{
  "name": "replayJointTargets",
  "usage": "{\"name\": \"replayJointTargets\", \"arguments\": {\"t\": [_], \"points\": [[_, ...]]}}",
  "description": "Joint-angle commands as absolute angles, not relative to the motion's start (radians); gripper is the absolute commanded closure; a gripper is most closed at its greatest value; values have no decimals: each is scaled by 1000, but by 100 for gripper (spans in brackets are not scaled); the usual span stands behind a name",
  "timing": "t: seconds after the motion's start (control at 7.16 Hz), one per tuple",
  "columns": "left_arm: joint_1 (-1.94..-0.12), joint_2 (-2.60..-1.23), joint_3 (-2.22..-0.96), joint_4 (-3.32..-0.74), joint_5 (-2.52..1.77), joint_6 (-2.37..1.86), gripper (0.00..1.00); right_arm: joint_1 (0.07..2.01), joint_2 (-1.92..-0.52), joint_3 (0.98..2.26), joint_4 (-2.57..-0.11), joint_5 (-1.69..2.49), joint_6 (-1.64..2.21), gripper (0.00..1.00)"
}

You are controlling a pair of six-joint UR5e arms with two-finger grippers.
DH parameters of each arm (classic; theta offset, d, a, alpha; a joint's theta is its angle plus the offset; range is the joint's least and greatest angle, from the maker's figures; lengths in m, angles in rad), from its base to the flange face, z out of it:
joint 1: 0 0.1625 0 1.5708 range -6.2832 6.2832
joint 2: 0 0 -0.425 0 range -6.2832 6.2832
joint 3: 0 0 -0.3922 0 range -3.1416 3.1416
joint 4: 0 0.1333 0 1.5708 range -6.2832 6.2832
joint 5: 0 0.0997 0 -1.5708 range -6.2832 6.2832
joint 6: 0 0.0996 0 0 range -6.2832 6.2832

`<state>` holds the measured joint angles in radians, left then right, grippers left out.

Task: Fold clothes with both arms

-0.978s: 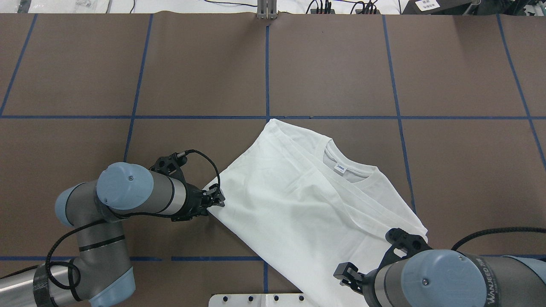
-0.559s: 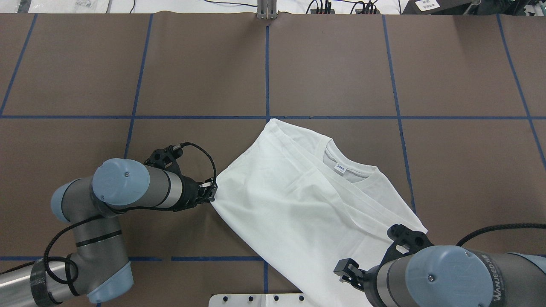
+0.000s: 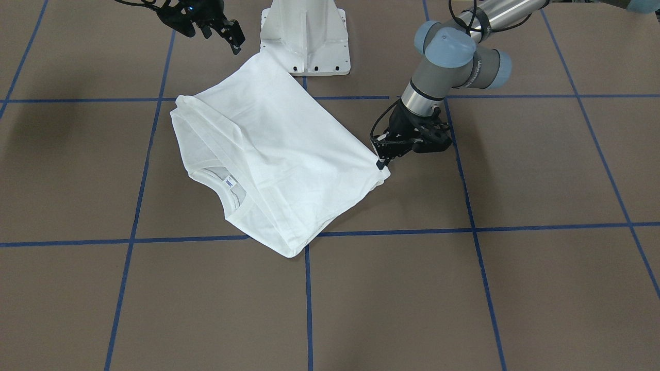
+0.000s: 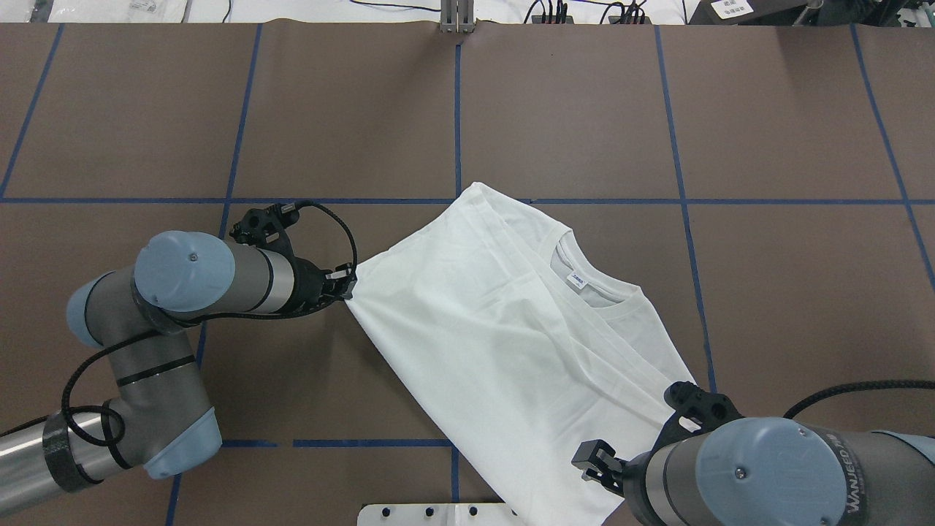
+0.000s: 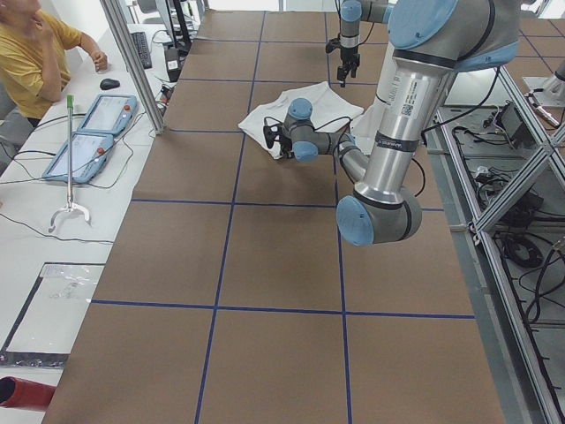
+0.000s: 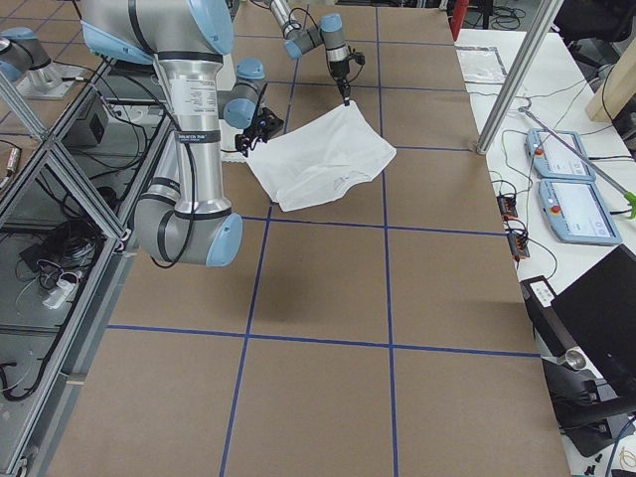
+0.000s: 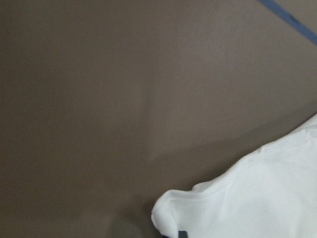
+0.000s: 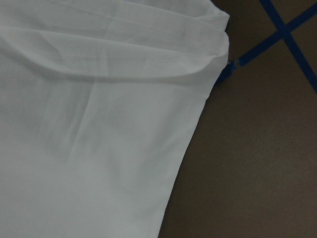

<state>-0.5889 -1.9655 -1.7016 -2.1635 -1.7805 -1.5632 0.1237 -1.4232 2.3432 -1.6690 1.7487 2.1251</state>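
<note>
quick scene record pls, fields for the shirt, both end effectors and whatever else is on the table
surface: brown table with a blue tape grid
garment: white T-shirt, partly folded, lying diagonally, collar opening and label facing up
left end effector: shut on one corner of the T-shirt
right end effector: looks open, beside the opposite corner, not gripping
other: white pedestal base at the robot's side of the table, by the shirt's edge
print on shirt: none visible
</note>
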Motion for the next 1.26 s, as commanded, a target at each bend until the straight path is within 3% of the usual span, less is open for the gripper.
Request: {"name": "replayJointTargets", "arguments": {"t": [0.0, 0.28, 0.42, 0.56, 0.7, 0.84, 1.12], "points": [[-720, -2148, -1483, -2198, -1781, -1532, 100, 176, -1416, 2333, -1667, 1747, 2114, 0], [-782, -2361, -1100, -2424, -1776, -1519, 100, 291, -1283, 2243, -1669, 1740, 2064, 0], [-796, -2441, -971, -2471, -1760, -1502, 100, 343, -1223, 2180, -1667, 1740, 2047, 0], [-802, -2445, -966, -2471, -1758, -1471, 93, 374, -1191, 2145, -1664, 1736, 2002, 0], [-804, -2444, -969, -2471, -1761, -1470, 44, 380, -1160, 2110, -1664, 1712, 1956, 0], [-817, -2444, -998, -2471, -1770, -1468, 42, 380, -1129, 2064, -1664, 1657, 1936, 0], [-882, -2285, -1241, -2464, -1936, -1465, 42, 377, -1068, 1972, -1669, 1654, 1735, 0]]}}
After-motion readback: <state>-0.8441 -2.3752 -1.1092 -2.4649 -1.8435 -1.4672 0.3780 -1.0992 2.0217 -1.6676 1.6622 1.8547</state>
